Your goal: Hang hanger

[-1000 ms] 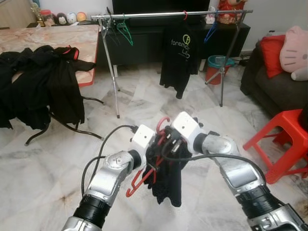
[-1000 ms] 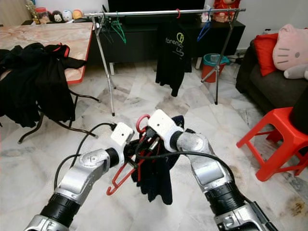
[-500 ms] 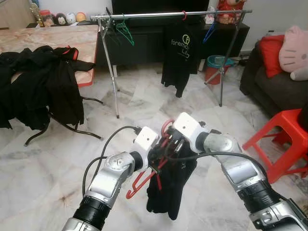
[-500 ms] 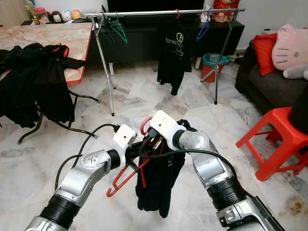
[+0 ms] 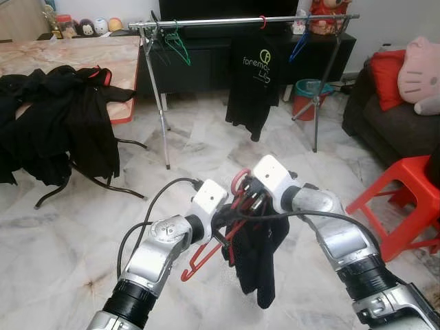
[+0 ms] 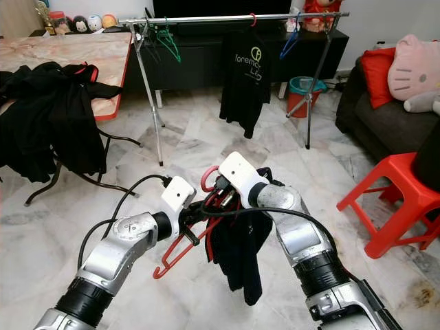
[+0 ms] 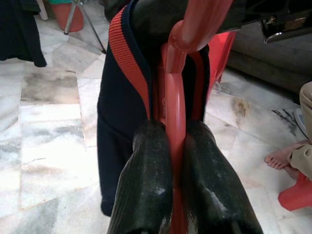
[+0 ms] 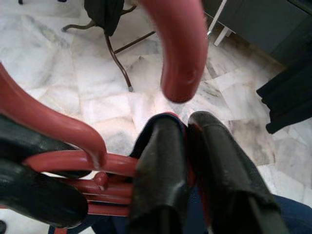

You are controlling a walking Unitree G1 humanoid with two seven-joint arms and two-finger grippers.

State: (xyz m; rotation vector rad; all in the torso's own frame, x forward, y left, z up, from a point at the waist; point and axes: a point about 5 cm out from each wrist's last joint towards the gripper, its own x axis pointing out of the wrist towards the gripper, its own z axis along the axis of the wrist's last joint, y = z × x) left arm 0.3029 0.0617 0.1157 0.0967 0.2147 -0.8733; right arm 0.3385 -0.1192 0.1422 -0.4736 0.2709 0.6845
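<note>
We hold the red hanger (image 5: 214, 237) and a dark garment out in front of us with both arms, well short of the clothes rack (image 5: 240, 20).

- Left gripper (image 7: 176, 161): narrow, both fingers pinching a red bar of the hanger between them.
- Right gripper (image 8: 187, 161): closed on the dark garment's red-trimmed edge, beside the hanger.
- Dark garment (image 6: 237, 251): partly on the hanger, bunched and drooping below the grippers, orange-red trim at the collar. It hangs free above the marble floor (image 5: 62, 240).
- Hanger hook (image 5: 238, 180): curves up between the two wrists, not on any rail.
- Rack: stands across the room against the dark cabinet. A black printed shirt (image 5: 253, 79) hangs near the middle of the rail, a green hanger (image 5: 177, 42) near the rail's left end, a blue one (image 5: 297, 47) near the right end.
- Heap of black clothes (image 5: 58, 120) over the table's near edge, to our left.
- Red stool (image 5: 405, 199) to our right.

Progress, as we judge it: the garment is only partly on the hanger and the hanger is gripped. Left to do: get the garment fully onto the hanger, walk to the rack, lift the hook over a free stretch of rail, release.
</note>
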